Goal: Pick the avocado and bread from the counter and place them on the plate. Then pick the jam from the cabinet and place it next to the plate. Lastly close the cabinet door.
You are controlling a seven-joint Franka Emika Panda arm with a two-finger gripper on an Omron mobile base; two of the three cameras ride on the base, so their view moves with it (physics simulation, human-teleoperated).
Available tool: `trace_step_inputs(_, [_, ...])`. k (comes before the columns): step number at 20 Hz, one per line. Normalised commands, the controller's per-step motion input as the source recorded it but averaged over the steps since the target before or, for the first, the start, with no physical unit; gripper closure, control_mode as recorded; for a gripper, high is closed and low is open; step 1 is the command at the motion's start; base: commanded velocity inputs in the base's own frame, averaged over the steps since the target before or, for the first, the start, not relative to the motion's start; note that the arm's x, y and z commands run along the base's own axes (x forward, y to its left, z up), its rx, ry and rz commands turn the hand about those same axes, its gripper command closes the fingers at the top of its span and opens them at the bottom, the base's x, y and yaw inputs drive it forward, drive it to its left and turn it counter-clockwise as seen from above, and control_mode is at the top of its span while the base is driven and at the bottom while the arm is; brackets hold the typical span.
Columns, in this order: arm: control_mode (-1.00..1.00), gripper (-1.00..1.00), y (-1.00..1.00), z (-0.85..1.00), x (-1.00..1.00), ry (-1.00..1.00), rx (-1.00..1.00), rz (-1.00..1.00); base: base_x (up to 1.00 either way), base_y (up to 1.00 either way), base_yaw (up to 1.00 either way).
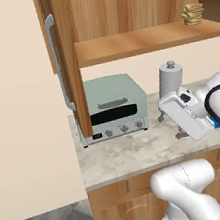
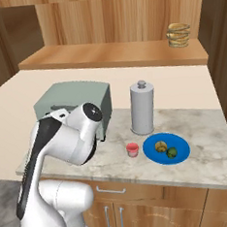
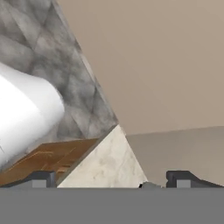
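Note:
The blue plate (image 2: 181, 154) lies on the counter (image 2: 211, 155) with the dark green avocado (image 2: 172, 152) and the tan bread (image 2: 160, 146) resting on it. The small red jam (image 2: 132, 150) stands on the counter just left of the plate. The wooden cabinet (image 2: 110, 55) hangs above, and its door (image 1: 68, 63) stands swung open at the left. My gripper (image 3: 116, 179) is open with nothing between its fingertips (image 3: 43, 178). It looks past the counter's corner (image 3: 109, 162) at floor and wall. The white hand (image 1: 183, 112) hovers over the counter, right of the toaster oven.
A pale green toaster oven (image 1: 114, 108) sits on the counter under the open door. A steel canister (image 2: 142, 108) stands behind the jam. A stack of tan discs (image 2: 178, 35) rests on the cabinet shelf at the right. The door's grey handle (image 1: 58, 65) faces left.

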Motion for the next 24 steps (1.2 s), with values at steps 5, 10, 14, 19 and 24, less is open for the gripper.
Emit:
trace_step_inputs(5, [-1.0,-1.0,0.24,0.25,-0.37,-0.09,0.01,0.04,0.0,0.0,0.0])
trace_step_inputs(10, [-1.0,-1.0,0.23,0.24,-0.39,-0.06,0.03,-0.01,0.0,0.0,0.0])
trace_step_inputs(14, [-1.0,-1.0,0.26,0.24,-0.38,-0.02,0.07,-0.05,0.0,0.0,0.0])
trace_step_inputs(19, [-1.0,-1.0,0.26,0.24,-0.38,0.0,0.06,-0.07,0.0,0.0,0.0])
trace_step_inputs(24, [-1.0,-1.0,0.25,0.18,-0.43,-0.07,0.02,-0.17,0.0,0.0,0.0])
